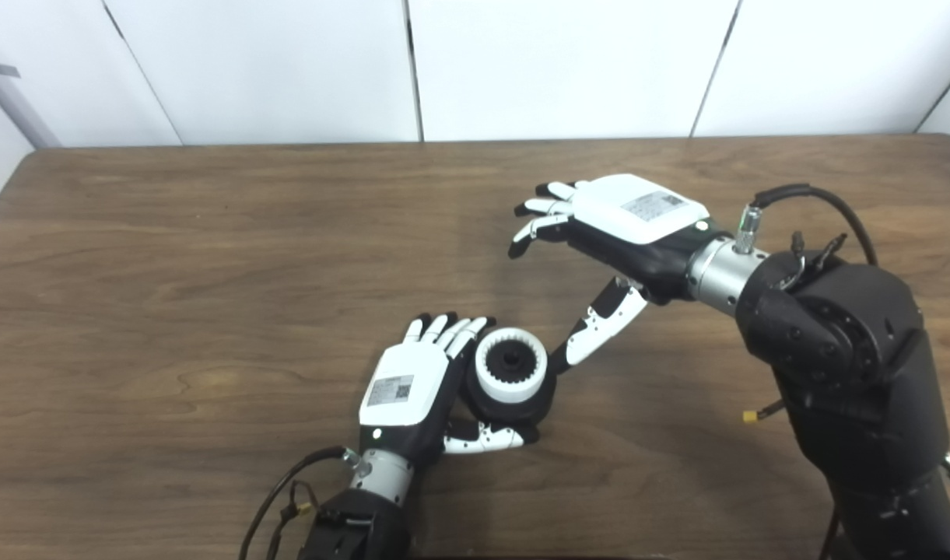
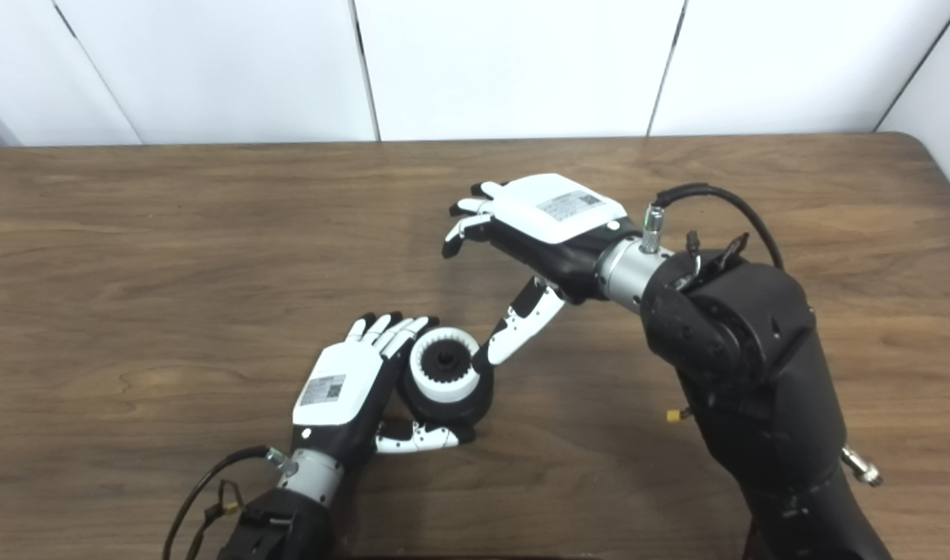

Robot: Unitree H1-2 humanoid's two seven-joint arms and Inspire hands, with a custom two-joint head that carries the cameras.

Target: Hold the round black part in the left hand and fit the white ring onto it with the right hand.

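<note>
Brown wood-grain table (image 1: pixel 171 257) fills both views, with white wall panels (image 1: pixel 288 70) across the top of the frame. Nearest, at lower centre, the left hand (image 1: pixel 412 389) is open beside the black part (image 1: pixel 513 397), fingers along its left and thumb along its near side. The ring (image 1: pixel 510 364) sits on top of the part, teeth showing inside. Just right of it the right hand's thumb tip touches or nearly touches the part; neither view settles which. Farther back, right of centre, the right hand (image 2: pixel 545 218) hangs palm-down, fingers spread and holding nothing. Its bulky black forearm (image 2: pixel 747 358) hides the table at lower right.
</note>
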